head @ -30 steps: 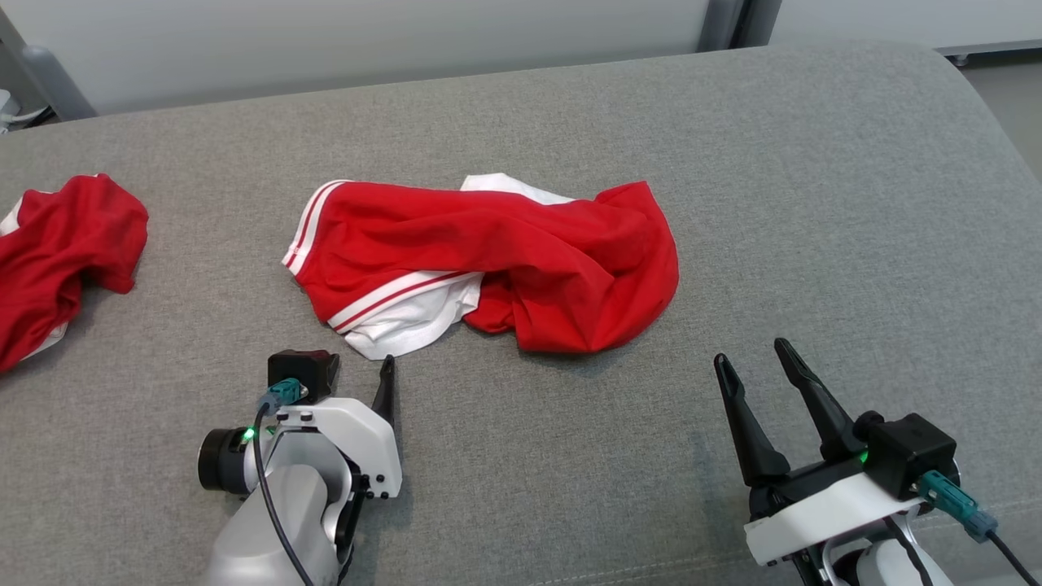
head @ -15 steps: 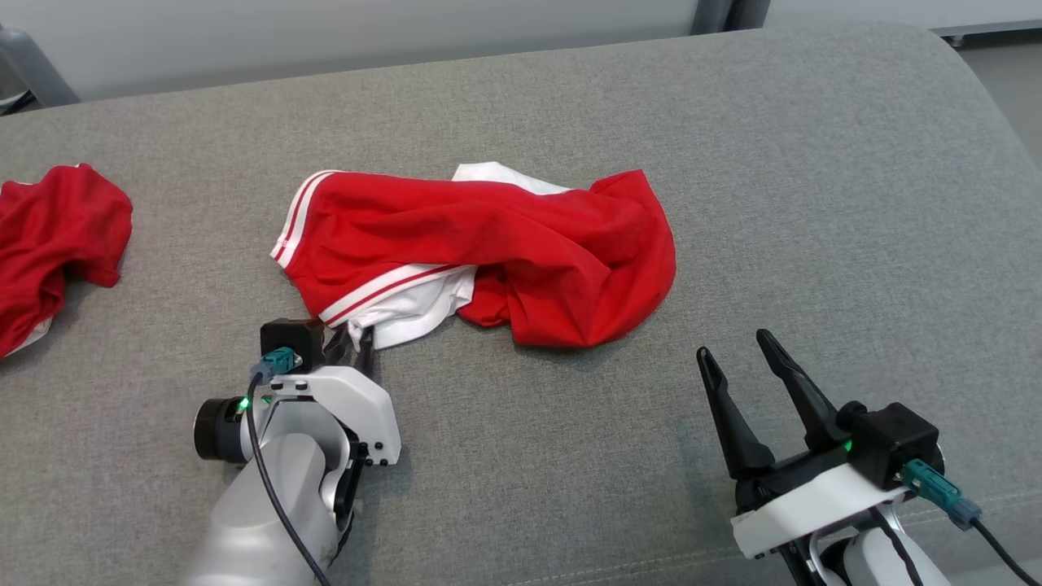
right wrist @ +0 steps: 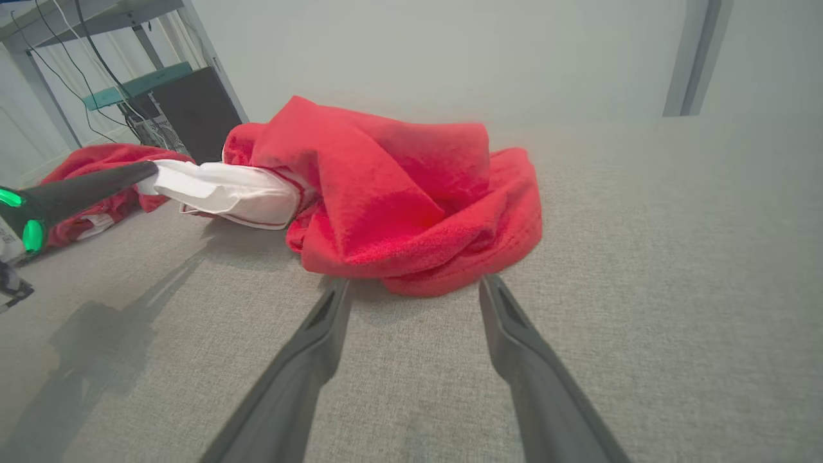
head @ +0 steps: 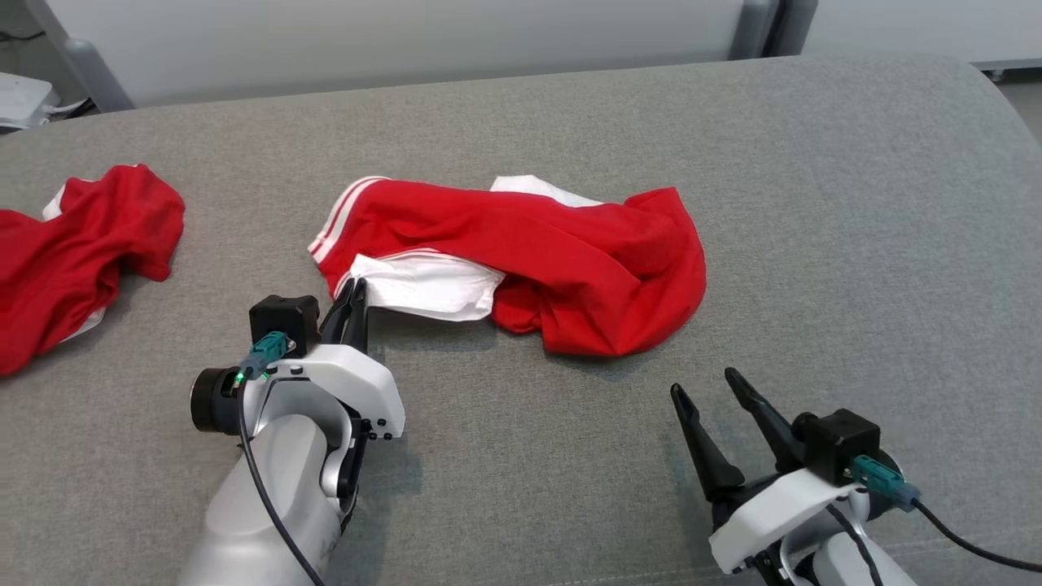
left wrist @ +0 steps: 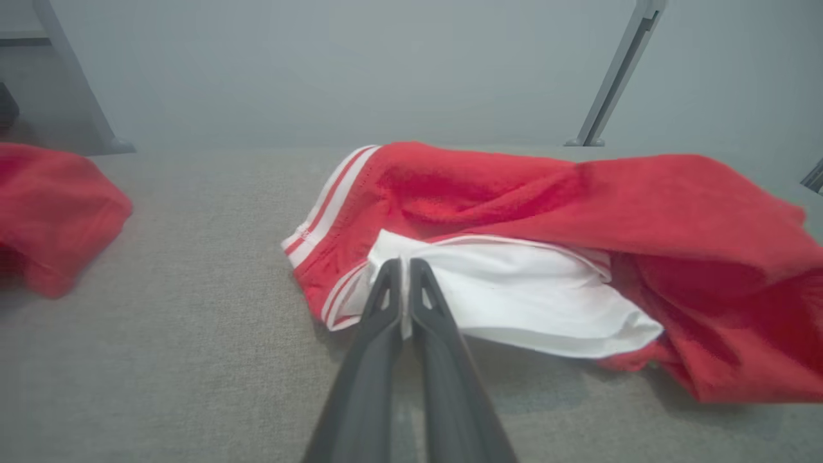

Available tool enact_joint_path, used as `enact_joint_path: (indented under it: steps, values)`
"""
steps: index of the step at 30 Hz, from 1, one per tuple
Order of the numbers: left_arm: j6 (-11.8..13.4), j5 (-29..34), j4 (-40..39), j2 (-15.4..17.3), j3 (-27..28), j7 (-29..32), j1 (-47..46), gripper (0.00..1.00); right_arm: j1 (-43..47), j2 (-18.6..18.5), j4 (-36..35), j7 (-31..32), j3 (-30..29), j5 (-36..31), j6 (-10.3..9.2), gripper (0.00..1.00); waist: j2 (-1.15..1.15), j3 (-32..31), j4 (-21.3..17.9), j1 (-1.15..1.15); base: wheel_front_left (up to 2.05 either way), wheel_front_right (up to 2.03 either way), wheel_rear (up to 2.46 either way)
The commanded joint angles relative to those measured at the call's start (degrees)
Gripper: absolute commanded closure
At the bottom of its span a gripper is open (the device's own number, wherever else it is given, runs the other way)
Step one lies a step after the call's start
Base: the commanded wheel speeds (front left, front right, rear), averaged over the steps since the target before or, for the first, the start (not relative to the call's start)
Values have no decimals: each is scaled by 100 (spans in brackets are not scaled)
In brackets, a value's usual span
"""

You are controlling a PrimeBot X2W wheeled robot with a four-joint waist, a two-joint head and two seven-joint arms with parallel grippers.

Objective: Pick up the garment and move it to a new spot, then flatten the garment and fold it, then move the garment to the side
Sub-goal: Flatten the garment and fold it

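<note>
Found the right gripper (head: 704, 382) nearest, low over the grey woven upholstered surface (head: 855, 244), dark fingers spread wide with nothing between them, tips pointed at the near red hem but apart from it. Found the left gripper (head: 355, 286) a little farther in, fingers pressed together on the corner of the white inner panel (head: 427, 285) of the crumpled red sports garment with white side stripes (head: 586, 244) (a thin sliver of white cloth pinched between the tips in the left wrist view). Saw that white corner raised slightly off the surface, with shadow beneath it, and the rest of the garment lying bunched in the middle of the surface, well short of the far edge. Noted a second rumpled red cloth (head: 73, 244) off to the left, well apart from the garment and from both arms. Beyond, made out a pale wall (head: 407, 41) and a grey frame post (head: 761, 28).

Judged the task barely begun: first grasp made, on one corner only. Counted nothing else as done: not lifted clear, not moved to a new spot, not flattened, not folded, not set aside. Reckoned a second hold by the free right gripper likely needed, to avoid hoisting the cloth in a twist from one corner.
</note>
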Motion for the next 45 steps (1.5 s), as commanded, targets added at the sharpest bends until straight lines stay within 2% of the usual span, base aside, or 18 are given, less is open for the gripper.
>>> enact_joint_path:
  steps: [1, 10, 18, 19, 20, 21, 22, 27, 31, 37, 45]
  values:
    - [67, 131, -291, 183, 216, -75, 33, 100, -251, 67, 41, -77, 157, 94, 41, 0, 0, -51, 110, 0, 0, 0, 0]
    - [-32, 439, -821, 144, 304, -75, 278, 100, -923, 246, 993, -77, 143, 91, 41, 0, 0, -91, 471, 0, 0, 0, 0]
    - [-112, 461, -1228, 114, 180, -75, 244, 100, -1584, 317, 2184, -77, 157, -36, 41, 0, 0, 48, 759, 0, 0, 0, 0]
    - [-120, 446, -1291, 113, 158, -75, 251, 100, -1644, 321, 2288, -77, 174, -24, 41, 4, 0, 60, 771, 0, 0, 0, 0]
    - [-123, 433, -1355, 113, 143, -75, 259, 100, -1706, 323, 2378, -77, 184, -7, 41, 50, 0, 78, 780, 0, 0, 0, 0]
    - [-123, 422, -1425, 112, 137, -75, 266, 100, -1767, 325, 2471, -77, 191, 7, 41, 70, 0, 93, 788, 0, 0, 0, 0]
    - [-122, 421, -1493, 112, 133, -75, 275, 100, -1822, 327, 2570, -77, 203, 26, 41, 100, 0, 104, 793, 0, 0, 0, 0]
    - [-123, 458, -1791, 111, 156, -75, 361, 100, -2018, 330, 2809, -77, 195, 118, 41, 100, 0, 112, 785, 0, 0, 0, 0]
    - [-120, 500, -2099, 111, 288, -75, 505, 100, -2022, 318, 2578, -77, 30, 76, 41, 100, 0, 33, 740, 0, 0, 0, 0]
    - [-127, 724, -2946, 111, 569, -75, 889, 100, -1700, 38, 1505, -77, -463, -281, 41, 100, 0, -238, 630, 0, 0, 0, 0]
    - [-88, 994, -4790, 144, 810, -75, 1554, 100, -1118, -411, -42, -77, -1237, -971, 41, 100, 0, -675, 446, 0, 0, 0, 0]
